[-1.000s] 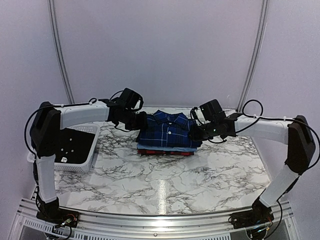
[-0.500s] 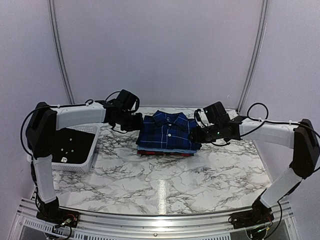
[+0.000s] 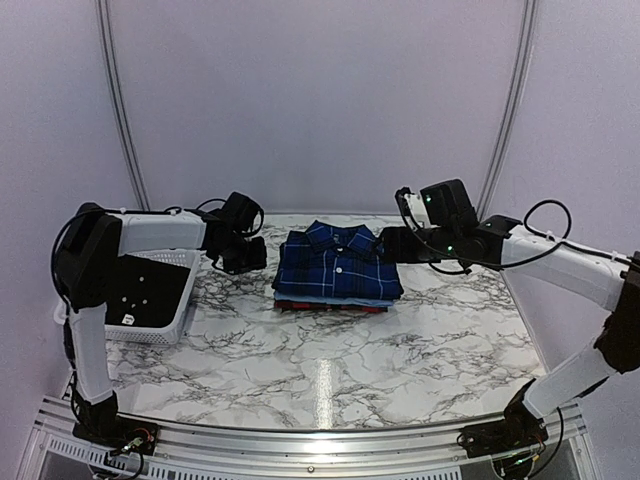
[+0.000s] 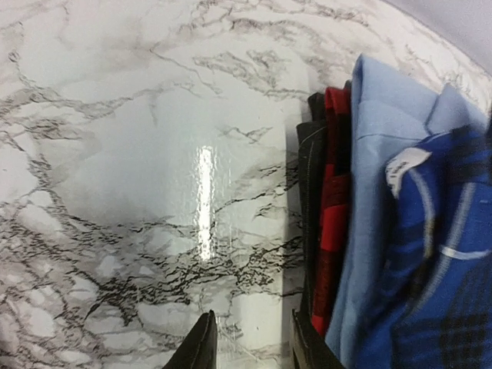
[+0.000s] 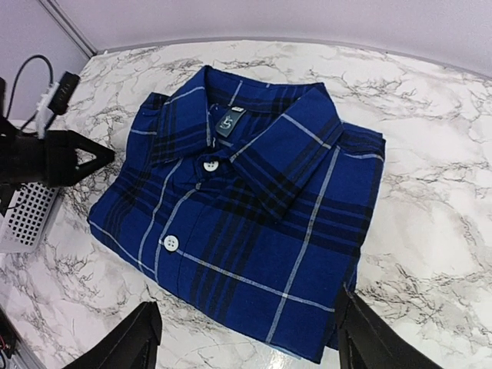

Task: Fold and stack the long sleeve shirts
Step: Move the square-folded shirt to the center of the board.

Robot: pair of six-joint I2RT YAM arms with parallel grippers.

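Note:
Three folded long sleeve shirts lie stacked at the table's middle: navy plaid (image 3: 335,262) (image 5: 254,207) on top, light blue (image 3: 345,298) (image 4: 384,154) under it, red-and-black plaid (image 3: 330,306) (image 4: 334,215) at the bottom. My left gripper (image 3: 258,258) (image 4: 254,350) sits low just left of the stack, open, with only marble between its fingers. My right gripper (image 3: 386,245) (image 5: 250,346) hovers at the stack's right edge, open wide, holding nothing; the navy shirt's near corner shows between its fingers.
A white slotted basket (image 3: 165,325) (image 5: 23,219) stands at the left side of the marble table (image 3: 330,370). The left arm's black gripper (image 5: 61,157) shows beyond the stack in the right wrist view. Walls close in behind.
Both grippers have opened and drawn back from the stack: the left moved leftward, the right rose and moved to the right. The stacked shirts stay put.

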